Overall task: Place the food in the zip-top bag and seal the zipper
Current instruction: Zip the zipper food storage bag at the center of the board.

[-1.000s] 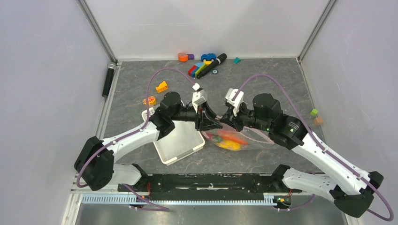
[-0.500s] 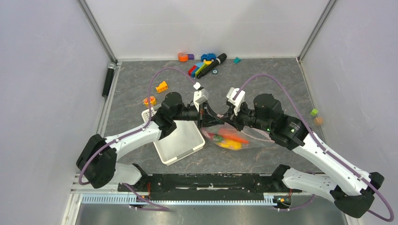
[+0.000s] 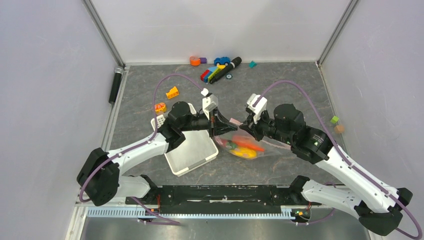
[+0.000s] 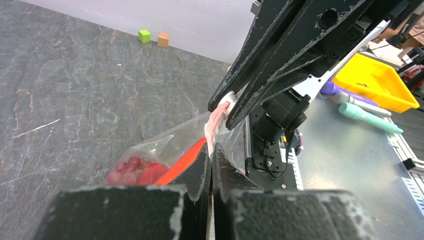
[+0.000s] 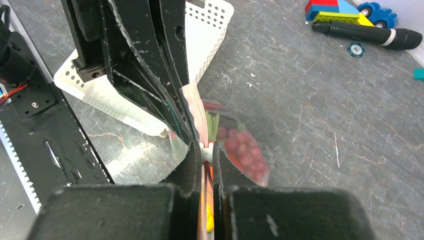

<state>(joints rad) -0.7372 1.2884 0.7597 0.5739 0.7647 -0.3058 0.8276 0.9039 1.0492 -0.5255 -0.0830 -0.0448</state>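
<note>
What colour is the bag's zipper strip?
Pale pink. The zipper shows best in the left wrist view.

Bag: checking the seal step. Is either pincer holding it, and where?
Both. The left pincer and right pincer are each shut on the zipper of the bag, close together.

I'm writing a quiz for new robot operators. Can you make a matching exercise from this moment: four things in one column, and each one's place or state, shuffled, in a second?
Things
1. zip-top bag
2. grapes
3. white basket
4. green cube

Places or states
A. near the right wall, beside a brown cube
B. pinched at its mouth by the left gripper and the right gripper
C. on the table, left of the bag
D. inside the bag

Pairs: 1-B, 2-D, 3-C, 4-A
</note>
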